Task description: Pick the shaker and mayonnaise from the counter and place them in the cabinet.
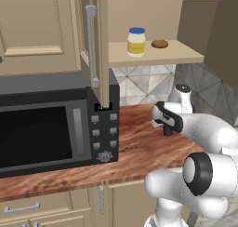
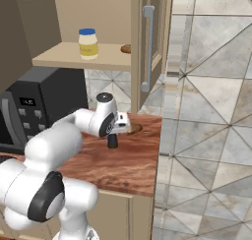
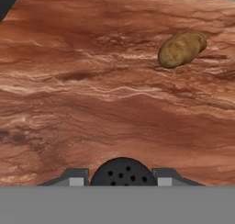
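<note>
The gripper [image 3: 121,175] is seen low over the counter [image 1: 139,147], its fingers set on either side of the shaker [image 3: 121,174], whose black perforated top sits between them; whether the shaker is actually clamped cannot be told. A potato [image 3: 181,49] is shown lying on the wood beyond the shaker. Farther off and above the counter, the mayonnaise [image 1: 136,42] is pictured standing on the shelf of the open cabinet [image 1: 153,56].

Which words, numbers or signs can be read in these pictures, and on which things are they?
None can be read.
Microwave display: pale marks, too blurred.
Microwave buttons: symbols too small.
Mayonnaise jar: yellow band, no legible text.
</note>
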You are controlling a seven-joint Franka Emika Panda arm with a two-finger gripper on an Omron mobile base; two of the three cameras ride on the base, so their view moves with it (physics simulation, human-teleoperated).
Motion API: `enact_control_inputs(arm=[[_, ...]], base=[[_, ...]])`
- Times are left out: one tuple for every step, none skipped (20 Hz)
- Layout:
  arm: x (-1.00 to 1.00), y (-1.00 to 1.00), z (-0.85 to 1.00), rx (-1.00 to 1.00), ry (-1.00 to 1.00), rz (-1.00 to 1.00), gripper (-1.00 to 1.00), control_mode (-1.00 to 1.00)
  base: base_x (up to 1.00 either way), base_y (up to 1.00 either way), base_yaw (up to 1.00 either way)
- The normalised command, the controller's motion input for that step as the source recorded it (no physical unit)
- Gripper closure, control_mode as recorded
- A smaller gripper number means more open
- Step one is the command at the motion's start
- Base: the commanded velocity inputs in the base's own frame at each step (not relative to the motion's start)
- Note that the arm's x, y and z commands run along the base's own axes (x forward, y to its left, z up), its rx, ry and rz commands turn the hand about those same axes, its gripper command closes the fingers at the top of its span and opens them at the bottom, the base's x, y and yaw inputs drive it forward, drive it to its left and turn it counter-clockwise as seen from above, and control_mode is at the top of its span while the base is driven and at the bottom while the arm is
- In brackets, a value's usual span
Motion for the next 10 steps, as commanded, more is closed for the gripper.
enact_control_inputs(arm=[[-0.03, 0.06, 0.93, -0.05, -0.05, 0.0, 1.0, -1.0], [-0.01, 0.08, 0.98, -0.05, -0.04, 0.0, 1.0, -1.0], [0.0, 0.09, 0.99, -0.03, -0.03, 0.0, 1.0, -1.0], [-0.01, 0.06, 1.0, -0.03, -0.03, 0.0, 1.0, -1.0], [0.0, 0.05, 1.0, -0.01, -0.03, 0.0, 1.0, -1.0], [-0.01, 0.05, 1.0, -0.01, -0.03, 0.0, 1.0, -1.0], [0.0, 0.04, 1.0, 0.0, -0.02, 0.0, 1.0, -1.0], [0.0, 0.01, 1.0, 0.0, -0.01, 0.0, 1.0, -1.0], [0.0, 0.02, 1.0, 0.0, 0.0, 0.0, 1.0, -1.0], [0.0, 0.0, 1.0, 0.0, 0.0, 0.0, 1.0, -1.0]], base=[[0.0, 0.0, 0.0], [0.0, 0.0, 0.0], [0.0, 0.0, 0.0], [0.0, 0.0, 0.0], [0.0, 0.0, 0.0], [0.0, 0.0, 0.0], [0.0, 0.0, 0.0], [0.0, 0.0, 0.0], [0.0, 0.0, 0.0], [0.0, 0.0, 0.0]])
